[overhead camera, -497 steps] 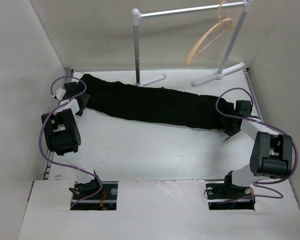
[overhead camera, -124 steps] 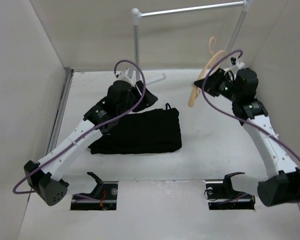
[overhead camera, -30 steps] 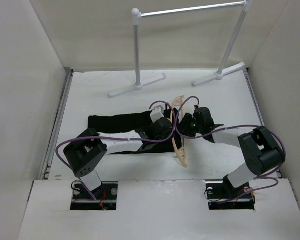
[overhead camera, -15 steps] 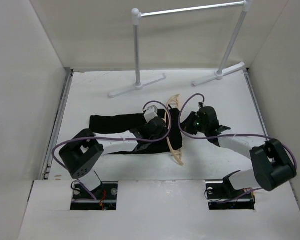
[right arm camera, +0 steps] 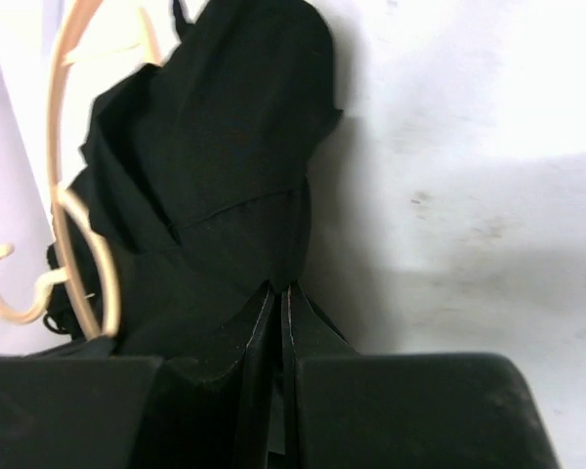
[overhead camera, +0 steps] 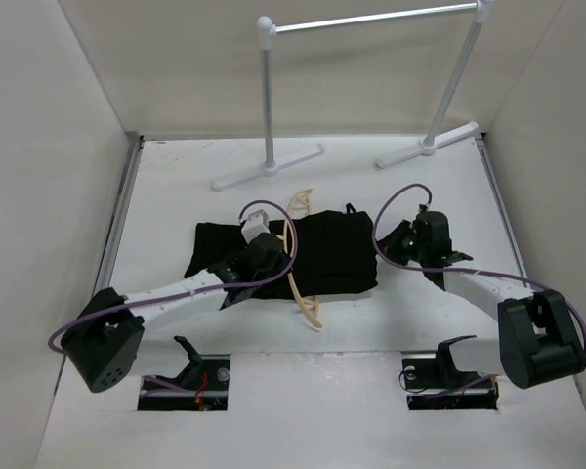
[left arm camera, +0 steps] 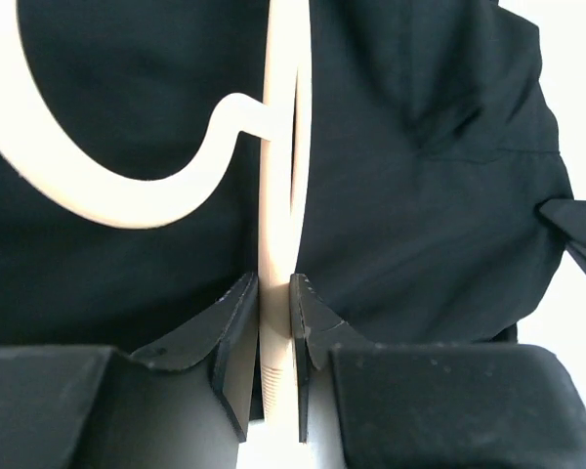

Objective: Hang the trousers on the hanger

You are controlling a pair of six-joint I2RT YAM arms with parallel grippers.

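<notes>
Trousers point(overhead camera: 337, 259): lying as a flat, folded black block on the table point(overhead camera: 176, 186), mid-field, in front of the rail stand point(overhead camera: 268, 98) and well apart from its feet.

Hanger point(overhead camera: 295, 283): set on edge across the cloth, running near-to-far and tilted, hook end toward the left arm. Black cloth visible on both sides of it; cannot tell whether the cloth passes through the frame. Near tip pokes out past the trousers' near edge onto bare table.

Left gripper point(left arm camera: 272, 288): clamped on the hanger point(left arm camera: 278, 147), both fingers point(left arm camera: 236, 318) pressed against the thin wooden bar, hook curving off to the left in the left wrist view, trousers point(left arm camera: 420, 195) filling the background.

Right gripper point(right arm camera: 278, 291): at the right-hand edge of the trousers point(right arm camera: 215, 176), jaws pressed together to a thin slit with the middle of the cloth's edge drawn in between the tips; black on black, so seam of contact hard to separate. Hanger point(right arm camera: 68, 215) seen at far left of that view, beyond the cloth.

Grippers placed at opposite sides of the right-hand fold, left gripper point(overhead camera: 278, 259) at the hanger, right gripper point(overhead camera: 389, 249) at the outer edge.
</notes>
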